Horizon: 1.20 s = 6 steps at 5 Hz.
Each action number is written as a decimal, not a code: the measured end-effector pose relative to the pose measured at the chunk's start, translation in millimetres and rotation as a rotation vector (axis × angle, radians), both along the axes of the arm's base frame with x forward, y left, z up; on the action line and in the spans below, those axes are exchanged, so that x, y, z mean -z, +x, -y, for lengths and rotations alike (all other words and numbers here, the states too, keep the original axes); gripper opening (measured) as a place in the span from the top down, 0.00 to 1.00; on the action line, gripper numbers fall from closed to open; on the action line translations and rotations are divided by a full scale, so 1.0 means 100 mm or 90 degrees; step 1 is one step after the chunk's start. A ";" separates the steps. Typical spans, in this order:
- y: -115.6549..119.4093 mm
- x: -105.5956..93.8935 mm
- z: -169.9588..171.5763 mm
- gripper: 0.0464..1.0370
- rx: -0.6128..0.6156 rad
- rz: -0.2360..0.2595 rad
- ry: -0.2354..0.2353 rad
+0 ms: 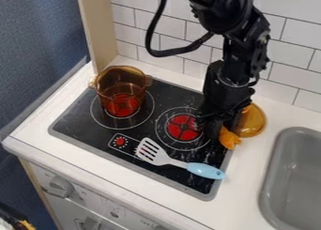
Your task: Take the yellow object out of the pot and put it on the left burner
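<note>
The black gripper [217, 123] hangs low over the right side of the stove, just right of the right burner [183, 127]. Close by its lower right side, a yellow-orange object [229, 138] shows at the stove's right edge; whether they touch is unclear. The clear amber pot [121, 87] stands upright on the left burner [150, 110], well to the left of the gripper, and red shows through its walls. The yellow object is outside this pot.
An amber lid [254, 121] lies partly behind the gripper at the right. A spatula with a white head [150, 151] and blue handle [205, 171] rests across the stove's front. The grey sink [294, 177] is at the right, and a tiled wall stands behind.
</note>
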<state>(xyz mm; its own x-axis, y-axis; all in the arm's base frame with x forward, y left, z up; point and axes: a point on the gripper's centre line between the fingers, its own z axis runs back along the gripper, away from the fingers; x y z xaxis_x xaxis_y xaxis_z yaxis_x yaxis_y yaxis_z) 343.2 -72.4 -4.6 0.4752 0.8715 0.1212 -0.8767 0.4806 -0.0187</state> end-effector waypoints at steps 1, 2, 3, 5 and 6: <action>-0.02 0.02 0.00 0.60 -0.051 0.005 0.002; -0.10 0.06 -0.02 0.29 -0.062 -0.008 0.012; -0.11 0.02 -0.02 0.04 -0.061 -0.005 0.006; -0.06 -0.34 0.00 0.04 -0.053 0.044 -0.030; -0.02 -0.63 -0.04 0.04 -0.062 0.087 -0.033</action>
<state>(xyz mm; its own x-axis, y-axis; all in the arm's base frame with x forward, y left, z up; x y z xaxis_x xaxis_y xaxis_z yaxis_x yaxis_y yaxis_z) 341.3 -68.4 58.3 0.3704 0.9193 0.1332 -0.9067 0.3890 -0.1633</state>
